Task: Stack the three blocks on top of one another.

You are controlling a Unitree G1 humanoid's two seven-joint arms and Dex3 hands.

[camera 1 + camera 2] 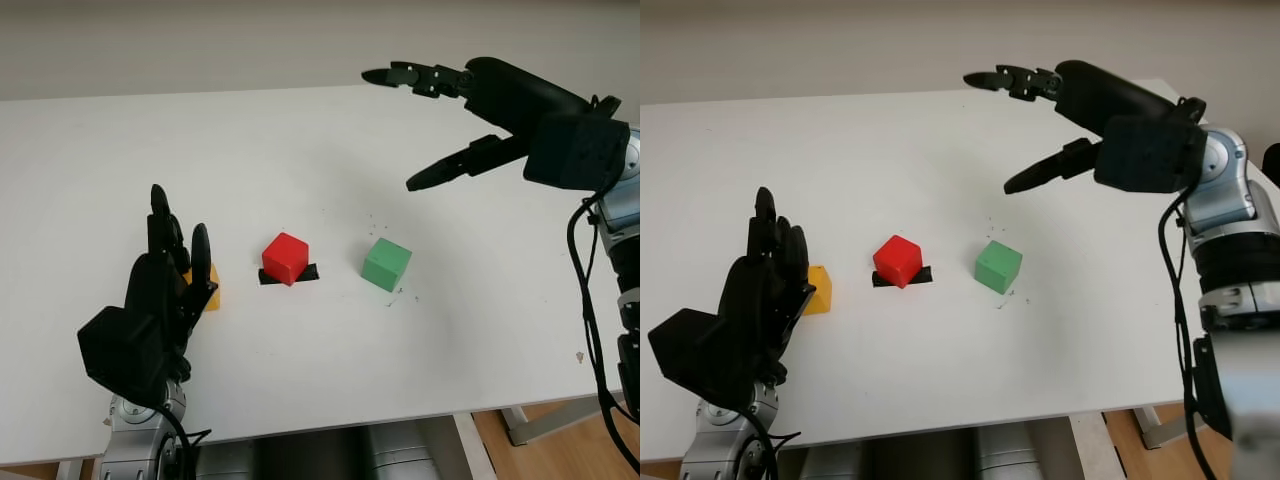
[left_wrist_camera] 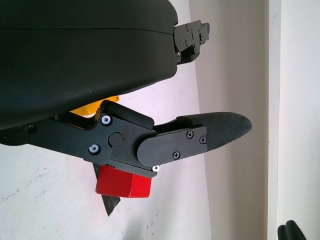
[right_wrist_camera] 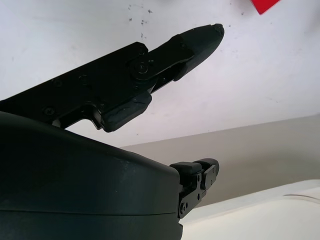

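The left hand (image 1: 160, 290) is held above the white table (image 1: 300, 150), open and holding nothing, its fingers pointing away from the robot. The yellow block (image 1: 208, 287) sits just behind its fingers, partly hidden. Beyond it to the right lie the red block (image 1: 285, 258), then the green block (image 1: 386, 264). The right hand (image 1: 470, 115) hangs open above the table's far right, well apart from the green block. No writing is legible.

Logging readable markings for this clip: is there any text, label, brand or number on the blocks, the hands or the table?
None readable: the red block, green block and yellow block have plain faces; the white table, left hand and right hand carry no legible marks.
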